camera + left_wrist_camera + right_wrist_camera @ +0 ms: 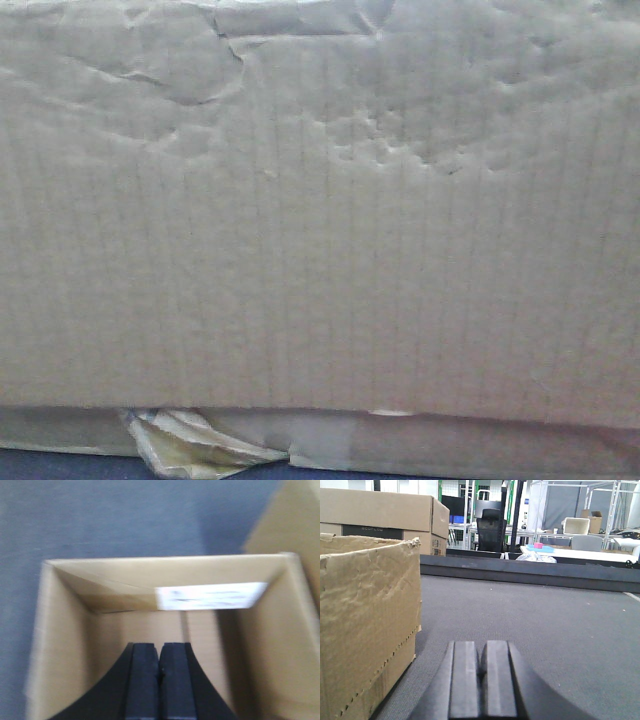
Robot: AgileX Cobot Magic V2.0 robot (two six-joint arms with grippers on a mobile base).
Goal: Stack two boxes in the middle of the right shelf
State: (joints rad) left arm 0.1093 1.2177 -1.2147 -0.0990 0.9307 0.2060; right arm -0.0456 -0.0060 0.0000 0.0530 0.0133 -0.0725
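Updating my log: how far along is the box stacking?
Done: nothing visible; the dented box sits on grey floor, no shelf in view. In hand: nothing; left gripper is shut over an open box, right gripper shut beside the dented one. Left: grasping, lifting, stacking both.

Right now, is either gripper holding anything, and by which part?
Nothing. Both shut, empty: left gripper at an open box, right gripper beside a dented box.

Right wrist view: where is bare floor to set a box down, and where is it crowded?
Bare grey floor lies right of the dented box, from the shut right gripper up to the dark ledge. The left is crowded: a second box stands behind the dented one.
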